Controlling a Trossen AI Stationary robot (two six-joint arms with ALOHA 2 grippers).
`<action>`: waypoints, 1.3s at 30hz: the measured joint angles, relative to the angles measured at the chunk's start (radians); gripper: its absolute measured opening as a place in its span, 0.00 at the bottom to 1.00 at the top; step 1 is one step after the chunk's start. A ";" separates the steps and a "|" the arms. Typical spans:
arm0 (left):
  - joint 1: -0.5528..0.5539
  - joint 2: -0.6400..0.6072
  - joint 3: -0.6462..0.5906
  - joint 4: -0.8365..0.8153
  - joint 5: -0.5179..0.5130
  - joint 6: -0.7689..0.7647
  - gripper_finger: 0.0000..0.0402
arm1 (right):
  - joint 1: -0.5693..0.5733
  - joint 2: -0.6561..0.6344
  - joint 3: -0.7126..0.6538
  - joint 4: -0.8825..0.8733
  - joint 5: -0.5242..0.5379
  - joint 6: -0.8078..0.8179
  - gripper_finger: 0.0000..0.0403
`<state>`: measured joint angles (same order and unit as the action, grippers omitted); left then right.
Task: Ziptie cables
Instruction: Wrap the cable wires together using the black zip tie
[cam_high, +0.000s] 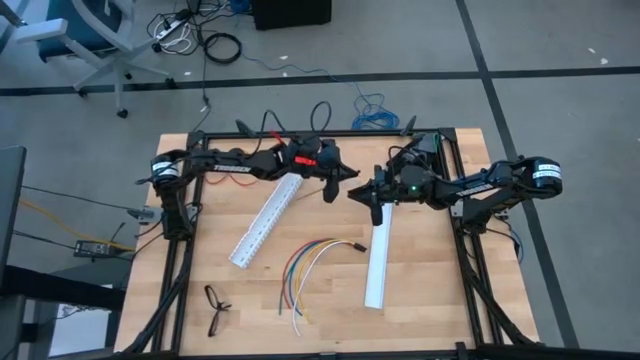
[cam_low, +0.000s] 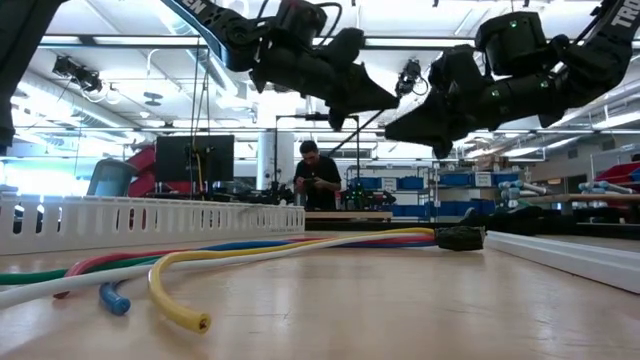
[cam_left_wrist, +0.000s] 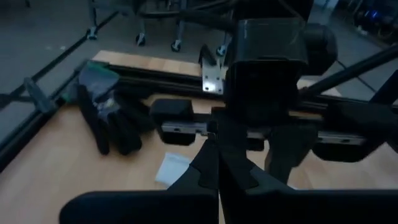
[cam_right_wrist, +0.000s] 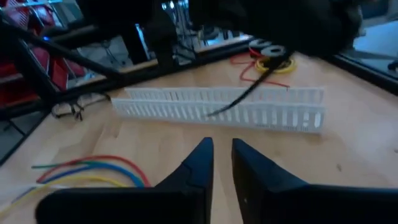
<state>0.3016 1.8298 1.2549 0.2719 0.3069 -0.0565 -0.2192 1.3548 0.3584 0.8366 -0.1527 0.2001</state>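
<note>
Gripped the ziptie (cam_right_wrist: 239, 98) in the clamped left pincer (cam_high: 345, 178), facing the narrowly parted right pincer (cam_high: 358, 192); left the cables (cam_high: 310, 262) lying well beneath both. Risked dropping it through a misaligned handover

Wooden table (cam_high: 430, 300), cables (cam_high: 305, 262), one slotted and one smooth white rail, glasses (cam_high: 216, 308), black gloves (cam_left_wrist: 109, 118)

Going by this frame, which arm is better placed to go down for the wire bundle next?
Probably right. The right gripper hovers nearer the cables, well above and back from their black connector end; the left gripper meets it tip to tip, slightly farther back. Both are well above the table.
</note>
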 joint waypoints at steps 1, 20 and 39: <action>0.005 -0.005 -0.001 -0.026 -0.001 0.000 0.00 | 0.000 0.000 0.000 -0.014 -0.004 0.000 0.15; -0.033 -0.381 -0.837 0.951 -0.368 -0.217 0.00 | 0.038 -0.229 0.000 -0.494 -0.086 0.060 0.10; -0.130 -0.302 -0.523 0.743 -0.500 -0.454 0.00 | 0.369 -0.166 0.070 -0.250 0.426 -0.636 0.02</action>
<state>0.1715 1.5274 0.7317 1.0150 -0.1936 -0.5104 0.1494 1.1891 0.4287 0.5865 0.2733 -0.4358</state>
